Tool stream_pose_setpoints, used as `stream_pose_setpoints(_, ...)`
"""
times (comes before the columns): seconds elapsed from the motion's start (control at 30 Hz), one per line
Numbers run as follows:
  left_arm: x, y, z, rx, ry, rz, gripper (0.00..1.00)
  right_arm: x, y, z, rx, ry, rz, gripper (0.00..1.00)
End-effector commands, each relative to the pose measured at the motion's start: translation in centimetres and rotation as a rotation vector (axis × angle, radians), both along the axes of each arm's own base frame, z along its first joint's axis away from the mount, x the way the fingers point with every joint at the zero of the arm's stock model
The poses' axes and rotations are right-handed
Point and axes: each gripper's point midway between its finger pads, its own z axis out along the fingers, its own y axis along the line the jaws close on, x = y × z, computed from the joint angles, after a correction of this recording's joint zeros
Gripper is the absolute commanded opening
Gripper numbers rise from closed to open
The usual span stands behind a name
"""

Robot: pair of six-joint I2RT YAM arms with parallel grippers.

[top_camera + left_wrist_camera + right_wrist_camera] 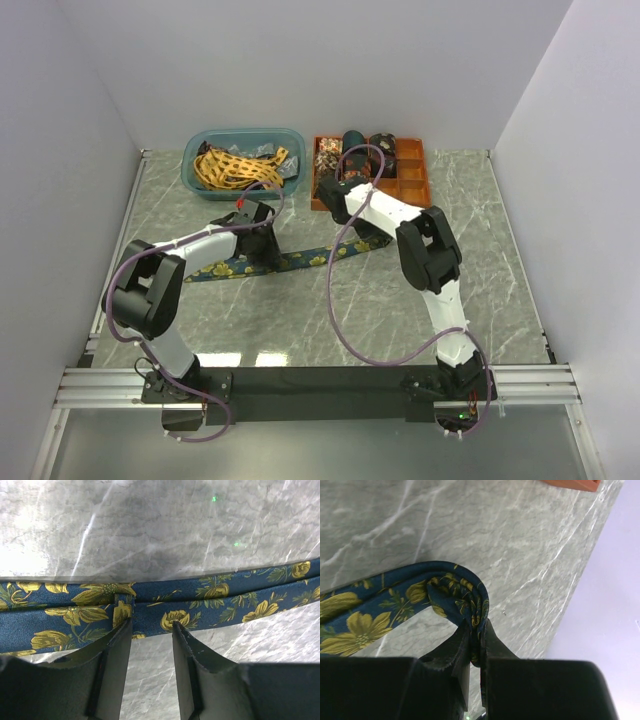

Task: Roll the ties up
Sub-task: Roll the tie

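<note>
Two grippers attend one navy floral tie (300, 262) lying across the table (300, 335): right gripper (476, 630) pinches its folded end; left gripper (151, 627), narrowly parted, meets one long edge.

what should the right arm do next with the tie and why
Probably rotate the right pincer to curl the pinched end onto the flat tie. It is shut on the folded tip, only one bend made, and the open left pincer sits at the tie's edge, seemingly to steady it.
</note>
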Motion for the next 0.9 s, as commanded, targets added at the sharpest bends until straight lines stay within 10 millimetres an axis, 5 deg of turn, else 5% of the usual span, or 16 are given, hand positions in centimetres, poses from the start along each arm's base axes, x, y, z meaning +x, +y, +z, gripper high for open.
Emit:
stream_pose_setpoints(0.0,0.6,0.5,0.1,-0.005,-0.016,0.055,0.44,0.3,1.2,0.8,-0.014,-0.046,0.003,0.00)
stream_pose_setpoints(0.53,0.5,0.1,0.0,-0.029,-0.010,0.044,0.43,-1.0,6.2,-3.1,0.139,0.050,0.057,0.02)
stream_pose_setpoints(0.87,0.6,0.0,0.1,-0.032,-0.012,0.035,0.44,-0.9,7.4,-4.1,0.316,0.114,0.049,0.24)
